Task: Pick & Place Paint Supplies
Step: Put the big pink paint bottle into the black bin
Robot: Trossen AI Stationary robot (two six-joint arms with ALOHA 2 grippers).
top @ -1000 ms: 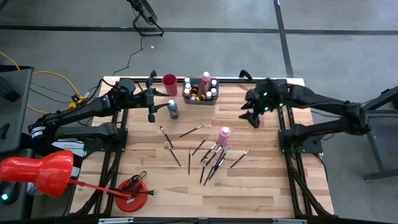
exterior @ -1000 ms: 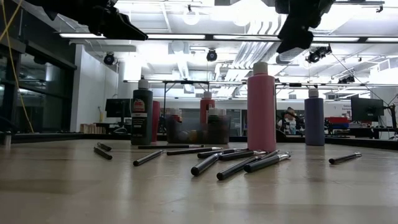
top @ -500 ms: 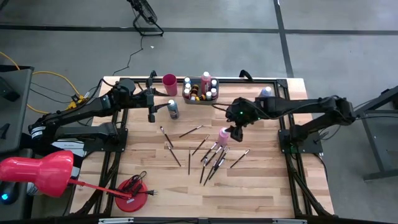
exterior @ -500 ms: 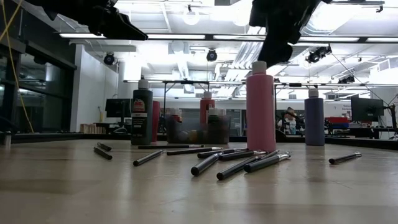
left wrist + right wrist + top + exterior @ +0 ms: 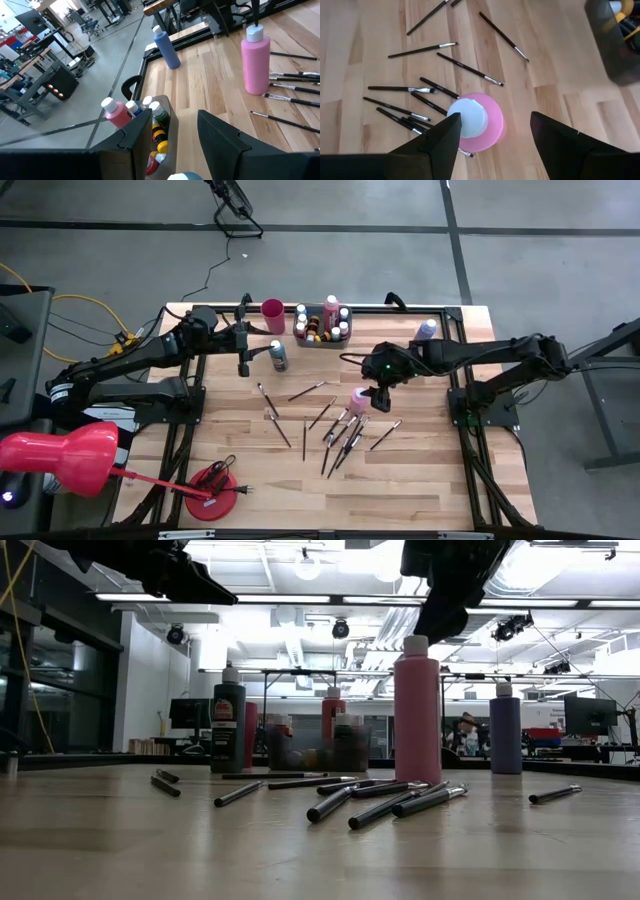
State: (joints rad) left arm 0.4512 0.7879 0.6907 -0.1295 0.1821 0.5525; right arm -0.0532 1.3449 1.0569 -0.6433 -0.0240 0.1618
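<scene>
A pink paint bottle [image 5: 472,120] with a white cap stands upright on the wooden table [image 5: 420,480], among several dark-handled paintbrushes [image 5: 340,435]. My right gripper [image 5: 494,117] hangs open just above it, pointing steeply down, one finger touching the cap, the other off to one side; in the low view my right gripper [image 5: 445,615] is up and right of the pink bottle [image 5: 417,710]. My left gripper [image 5: 243,365] waits open at the far left, next to a dark bottle [image 5: 278,356]. A lavender bottle [image 5: 427,330] stands at the far right.
A grey tray [image 5: 322,338] holding several bottles and a pink cup [image 5: 273,315] stand at the far edge. More brushes [image 5: 270,405] lie left of centre. A red disc with cords [image 5: 215,490] and a red lamp-like thing [image 5: 60,460] sit at the near left.
My right gripper has swung from the far right corner toward the table's left and near side and come down, stopping over the pink bottle; its fingers have stayed open. The lavender bottle it was hiding in the high view now shows.
</scene>
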